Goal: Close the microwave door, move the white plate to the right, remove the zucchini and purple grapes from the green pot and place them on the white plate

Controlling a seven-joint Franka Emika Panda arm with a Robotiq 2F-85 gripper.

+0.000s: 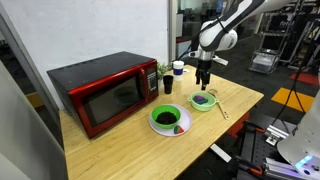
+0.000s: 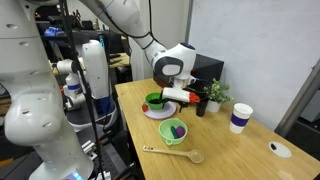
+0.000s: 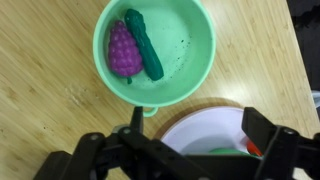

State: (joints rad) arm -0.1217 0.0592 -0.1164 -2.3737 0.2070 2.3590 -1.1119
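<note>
Now, gripper [image 3: 198, 120] above the green pot [image 3: 190, 55]
Jaws stand wide apart; grapes [image 3: 123, 50] and zucchini [image 3: 146, 45] lie touching inside, white plate [image 3: 198, 134] just beside.

A pale butcher-block wooden table [image 1: 120, 150] fills the foreground of a workshop-like room under even indoor light. Directly behind the table rises a plain white partition wall [image 1: 110, 30]. Beyond the table's far end lies a yellow-painted floor patch [image 1: 291, 98], with cluttered metal equipment racks [image 1: 292, 40] further behind it.
</note>
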